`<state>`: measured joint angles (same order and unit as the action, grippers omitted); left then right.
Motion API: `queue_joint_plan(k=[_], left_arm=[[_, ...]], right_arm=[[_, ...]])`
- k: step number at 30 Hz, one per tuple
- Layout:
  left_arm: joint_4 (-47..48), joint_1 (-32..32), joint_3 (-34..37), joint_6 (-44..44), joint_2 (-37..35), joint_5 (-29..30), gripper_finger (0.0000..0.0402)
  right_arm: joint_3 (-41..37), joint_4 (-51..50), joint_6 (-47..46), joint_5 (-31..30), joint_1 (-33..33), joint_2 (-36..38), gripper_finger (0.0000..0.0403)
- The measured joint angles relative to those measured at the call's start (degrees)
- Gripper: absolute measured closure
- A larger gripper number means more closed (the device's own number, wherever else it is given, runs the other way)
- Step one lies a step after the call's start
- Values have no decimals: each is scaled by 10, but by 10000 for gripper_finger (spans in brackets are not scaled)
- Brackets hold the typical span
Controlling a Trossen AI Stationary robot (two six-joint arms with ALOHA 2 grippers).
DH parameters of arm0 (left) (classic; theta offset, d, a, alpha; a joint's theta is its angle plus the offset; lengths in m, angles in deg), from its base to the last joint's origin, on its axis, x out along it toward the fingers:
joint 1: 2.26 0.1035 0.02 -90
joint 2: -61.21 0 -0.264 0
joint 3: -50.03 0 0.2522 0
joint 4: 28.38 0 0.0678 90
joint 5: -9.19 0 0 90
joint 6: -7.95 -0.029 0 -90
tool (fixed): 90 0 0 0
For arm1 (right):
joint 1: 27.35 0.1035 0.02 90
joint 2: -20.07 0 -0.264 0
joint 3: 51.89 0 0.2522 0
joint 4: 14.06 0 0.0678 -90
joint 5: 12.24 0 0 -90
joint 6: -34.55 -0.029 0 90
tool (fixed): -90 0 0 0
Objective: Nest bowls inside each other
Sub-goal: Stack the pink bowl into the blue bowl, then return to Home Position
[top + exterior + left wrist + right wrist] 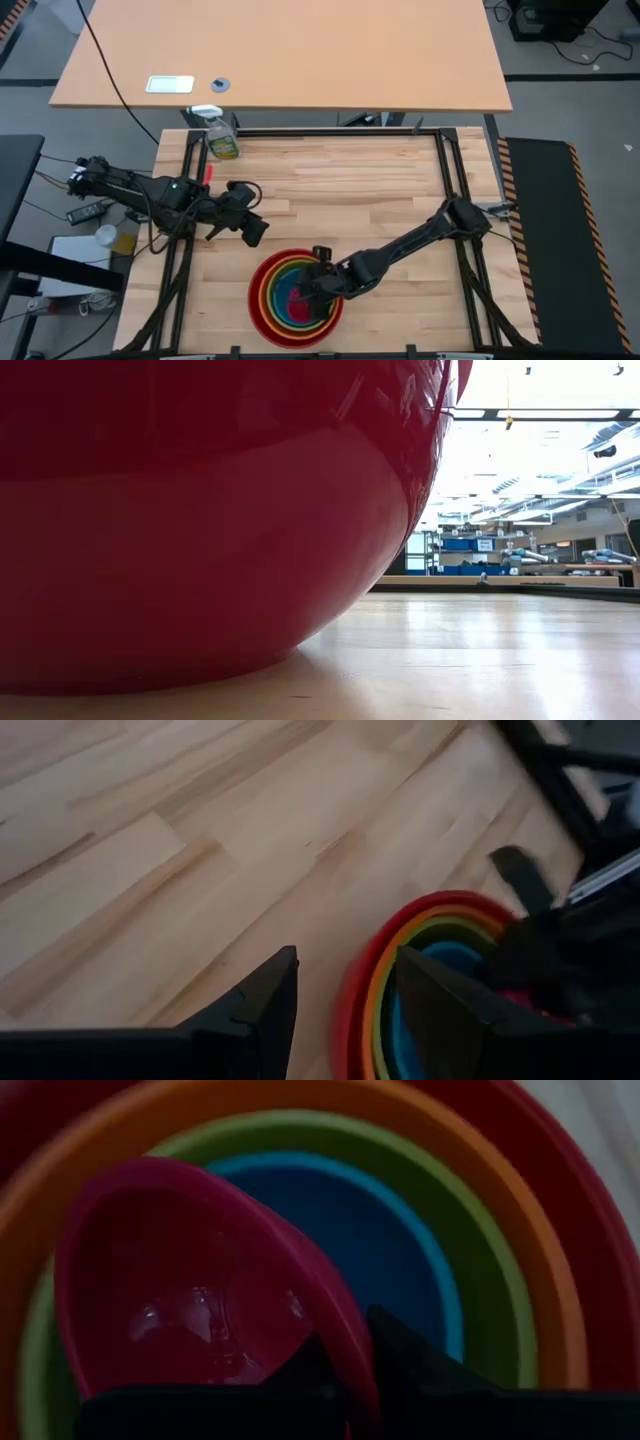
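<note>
Red (257, 298), orange (545, 1290), lime green (300, 1125) and blue (385, 1245) bowls sit nested near the table's front edge; the red one's base rests on the wood (200, 560). The pink bowl (190, 1280) is tilted inside the blue bowl's opening, and my right gripper (312, 290) is shut on it. My left gripper (250, 225) hovers open to the left of the stack, holding nothing; in its wrist view the stack (420, 950) lies just beyond its fingers. My right gripper pinches the pink bowl's rim (338, 1330), one finger inside the bowl and one outside. The fingers come slanting down from the table's right side. The bowl hangs tilted over the blue bowl; whether its underside rests there, I cannot tell.
A green spray bottle (222, 138) stands at the table's far left corner. A black frame (440, 160) runs round the tabletop. Bare wood (340, 190) stretches across the middle and far right. A second desk (290, 50) stands behind.
</note>
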<state>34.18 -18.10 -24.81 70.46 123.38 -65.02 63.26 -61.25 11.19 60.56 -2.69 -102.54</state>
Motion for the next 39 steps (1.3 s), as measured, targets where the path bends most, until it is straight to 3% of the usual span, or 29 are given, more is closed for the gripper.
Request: queue_joint_plan(k=[7,11,17,28,33,39], left_arm=[[-42,-12,-1,-4,35,-5,230],[-42,-21,0,-6,56,-9,230],[-43,-37,0,-6,65,-11,230],[-43,-41,0,-4,65,-5,230],[-46,-44,0,-16,65,-4,230],[-49,-58,0,-32,65,-5,230]], right_arm=[[0,-5,-3,-21,1,-13,370],[0,-3,9,7,-6,-13,357],[0,-9,-2,80,-23,-13,297],[0,-46,-8,79,-36,7,166],[0,-72,-2,32,-38,42,136],[0,-109,-4,8,-40,88,131]])
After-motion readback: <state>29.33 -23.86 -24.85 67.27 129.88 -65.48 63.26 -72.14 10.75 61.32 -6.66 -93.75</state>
